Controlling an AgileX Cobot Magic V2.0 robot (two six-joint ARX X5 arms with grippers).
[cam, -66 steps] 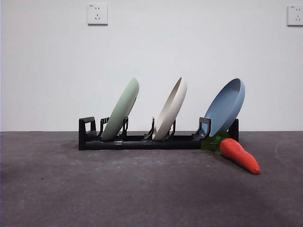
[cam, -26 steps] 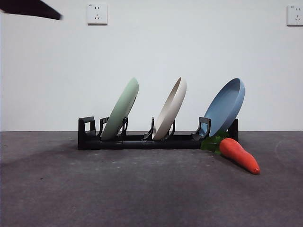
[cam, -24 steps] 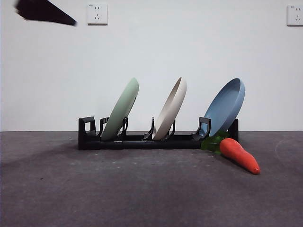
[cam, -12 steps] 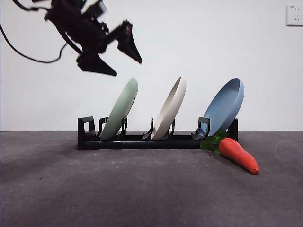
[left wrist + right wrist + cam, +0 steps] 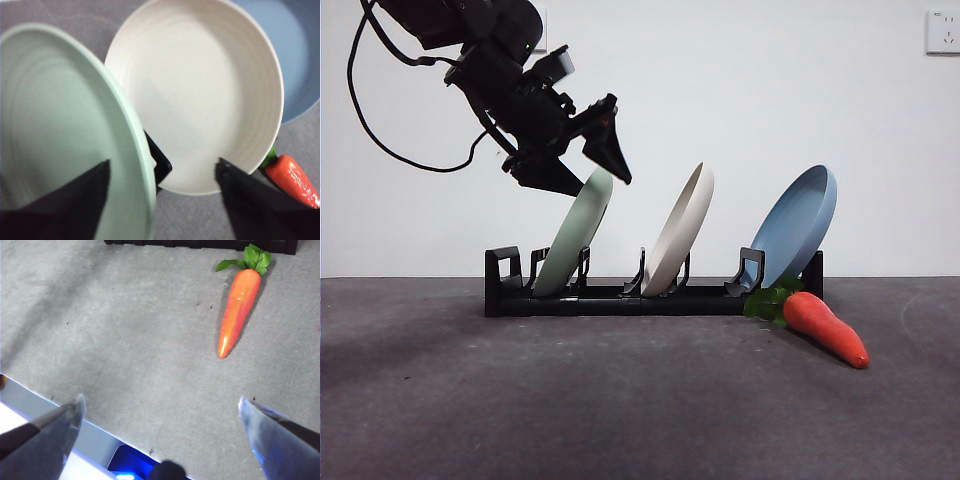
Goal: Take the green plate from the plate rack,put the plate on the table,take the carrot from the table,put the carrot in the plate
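The green plate (image 5: 572,235) leans in the left slot of the black plate rack (image 5: 650,298); it also fills the left part of the left wrist view (image 5: 60,135). My left gripper (image 5: 588,172) is open at the plate's top rim, one jaw on each side of the rim (image 5: 162,172). The carrot (image 5: 825,327) lies on the table (image 5: 620,400) in front of the rack's right end; a bit of it shows in the left wrist view (image 5: 295,180). My right gripper (image 5: 160,407) is open above the table, apart from the carrot (image 5: 239,307), and is not in the front view.
A cream plate (image 5: 682,230) stands in the rack's middle slot and a blue plate (image 5: 798,225) at its right end, both leaning right. The cream plate (image 5: 200,95) is to the right of the green one, with a gap between them. The table's edge (image 5: 60,415) lies near my right gripper.
My left arm came in from the upper left and dropped down to the right. Its open jaws now straddle the green plate's top rim. Plates and carrot have not moved.
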